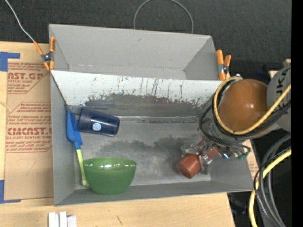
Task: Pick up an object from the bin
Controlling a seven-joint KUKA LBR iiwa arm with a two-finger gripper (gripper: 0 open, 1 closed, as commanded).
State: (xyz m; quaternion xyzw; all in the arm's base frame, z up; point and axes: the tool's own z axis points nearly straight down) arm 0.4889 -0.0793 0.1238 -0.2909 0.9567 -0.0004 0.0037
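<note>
The hand (201,156) sits against a red-brown cylinder (188,166) at the right of the bin (142,46); its grip cannot be told. The label on the blue cup (98,122) is unreadable.

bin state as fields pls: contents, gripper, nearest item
bin: grey metal bin
gripper: gripper, low in the view's lower-right corner
nearest: reddish-brown cylinder, directly beside it
left: dark blue cup on its side; blue brush with green handle along the left wall
lower left: green bowl, on its side
hold: cannot tell
</note>
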